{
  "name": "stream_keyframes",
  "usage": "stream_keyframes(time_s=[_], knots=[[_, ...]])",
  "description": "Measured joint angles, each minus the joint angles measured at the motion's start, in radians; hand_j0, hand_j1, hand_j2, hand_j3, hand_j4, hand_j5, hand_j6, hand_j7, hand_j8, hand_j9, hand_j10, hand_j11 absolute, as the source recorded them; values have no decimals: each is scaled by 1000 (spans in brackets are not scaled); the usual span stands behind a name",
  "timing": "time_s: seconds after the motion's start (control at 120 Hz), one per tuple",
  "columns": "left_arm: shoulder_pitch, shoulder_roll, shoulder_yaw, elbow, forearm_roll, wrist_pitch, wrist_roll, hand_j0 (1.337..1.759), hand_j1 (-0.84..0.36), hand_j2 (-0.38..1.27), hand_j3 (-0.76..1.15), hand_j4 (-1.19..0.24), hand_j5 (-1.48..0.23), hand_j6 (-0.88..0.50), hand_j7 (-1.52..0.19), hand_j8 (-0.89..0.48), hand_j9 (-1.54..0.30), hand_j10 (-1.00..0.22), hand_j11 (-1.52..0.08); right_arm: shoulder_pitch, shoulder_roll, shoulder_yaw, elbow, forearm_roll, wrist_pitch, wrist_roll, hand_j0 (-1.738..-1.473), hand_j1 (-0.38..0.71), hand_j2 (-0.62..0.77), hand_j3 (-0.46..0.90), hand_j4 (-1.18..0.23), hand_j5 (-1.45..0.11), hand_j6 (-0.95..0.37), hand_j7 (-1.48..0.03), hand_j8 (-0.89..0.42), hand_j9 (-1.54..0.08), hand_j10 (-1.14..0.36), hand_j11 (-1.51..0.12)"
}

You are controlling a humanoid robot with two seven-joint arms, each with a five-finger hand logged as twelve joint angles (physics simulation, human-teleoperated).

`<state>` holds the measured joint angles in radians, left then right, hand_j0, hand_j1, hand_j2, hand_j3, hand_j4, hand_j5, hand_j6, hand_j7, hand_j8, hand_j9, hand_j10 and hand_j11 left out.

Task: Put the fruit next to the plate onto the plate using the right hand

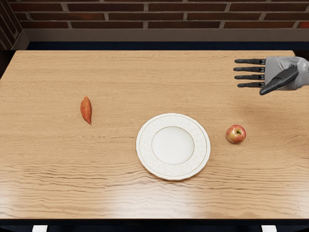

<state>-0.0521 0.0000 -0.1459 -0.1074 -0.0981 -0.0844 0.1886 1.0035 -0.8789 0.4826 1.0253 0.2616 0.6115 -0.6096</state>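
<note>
The right hand (263, 75), fingers spread and empty, hovers well above the apple (236, 134); reaching down to grasp it comes next.

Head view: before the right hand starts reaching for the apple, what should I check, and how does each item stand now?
1. Right hand open, holding nothing: ok.
2. Apple on the table, right of the plate, not touching it: ok.
3. Plate has nothing on it: ok.
4. No object between hand and apple: ok.
5. Reddish tapered item lies far left of the plate, out of the way: ok.
6. Left arm's position: cannot tell, out of view.
</note>
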Motion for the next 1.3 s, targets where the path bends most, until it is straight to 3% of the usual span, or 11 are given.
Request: stream_keyframes(time_s=[0.283, 0.508, 0.692, 0.875, 1.3], knots=[[0, 0, 0, 0, 0, 0, 0, 1658, 349, 0, 0, 0, 0, 0, 0, 0, 0, 0, 0, 22, -4, 2, 12, -34, 0, -1, -1658, -349, 0, 0, 0, 0, 3, 0, 2, 0, 2, 0], [0, 0, 0, 0, 0, 0, 0, 1658, 349, 0, 0, 0, 0, -1, 0, 0, 0, 0, 0, 55, -1, 72, 27, -396, 0, -1, -1658, -349, 0, 0, 0, 0, 2, 0, 1, 0, 1, 0], [0, 0, 0, 0, 0, 0, 0, 1658, 349, 0, 0, 0, 0, -1, 0, 0, 0, 0, 0, 54, -7, 133, 235, -725, 0, -1, -1658, -349, 0, 0, -1, 0, -1, 0, -1, 0, -1, 0], [0, 0, 0, 0, 0, 0, 0, 1658, 349, 0, 0, 0, 0, 0, 0, 0, 0, 0, 0, 23, -89, 131, 443, -839, -29, -1, -1658, -349, 0, 0, -3, 0, -4, 0, -3, 0, -2, 0], [0, 0, 0, 0, 0, 0, 0, 1658, 349, 0, 0, 0, 0, -1, 0, 0, 0, 0, 0, -85, -129, 105, 616, -905, -275, -1, -1658, -329, -3, 0, -23, -23, -24, -23, -23, -23, -22, -23]])
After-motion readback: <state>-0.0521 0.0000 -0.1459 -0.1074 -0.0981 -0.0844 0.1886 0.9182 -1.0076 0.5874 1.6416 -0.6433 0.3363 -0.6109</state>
